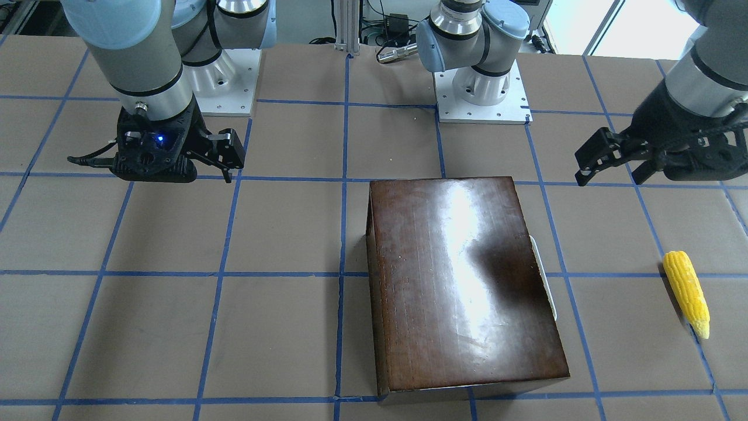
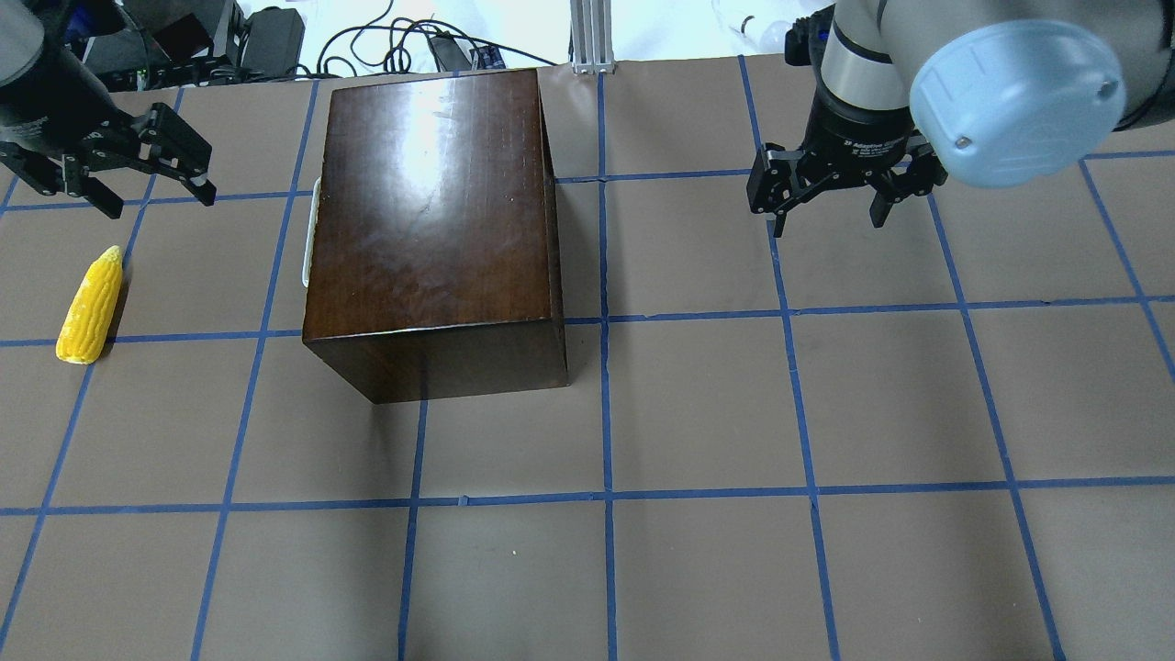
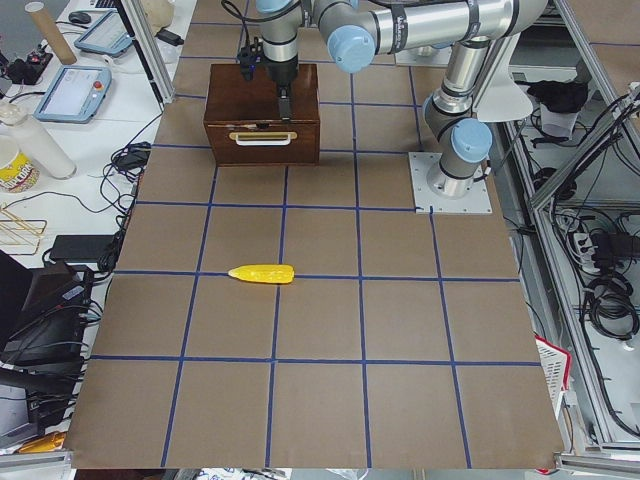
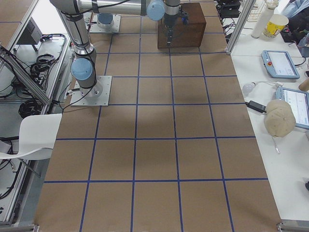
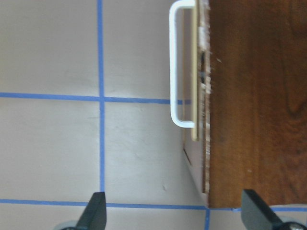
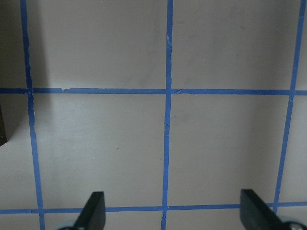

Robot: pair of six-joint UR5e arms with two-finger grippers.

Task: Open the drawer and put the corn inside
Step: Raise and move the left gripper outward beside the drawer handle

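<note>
The glossy dark-brown box [image 2: 431,220] stands mid-table with its drawer shut. Only the drawer's whitish handle [image 2: 310,229] shows, on the side facing my left arm; the left wrist view sees it [image 5: 176,62] against the front panel. The yellow corn [image 2: 90,306] lies flat on the table to the left of the box, also seen in the front view [image 1: 688,292]. My left gripper [image 2: 161,197] is open and empty, in the air between corn and box, just beyond the corn. My right gripper [image 2: 826,223] is open and empty, right of the box over bare table.
The brown table [image 2: 698,413] carries a blue tape grid. The arm bases [image 1: 482,96] stand at the robot's edge. Cables and equipment [image 2: 275,41] lie past the far edge. Side benches hold tablets [image 4: 280,63] and a cup [image 4: 273,24].
</note>
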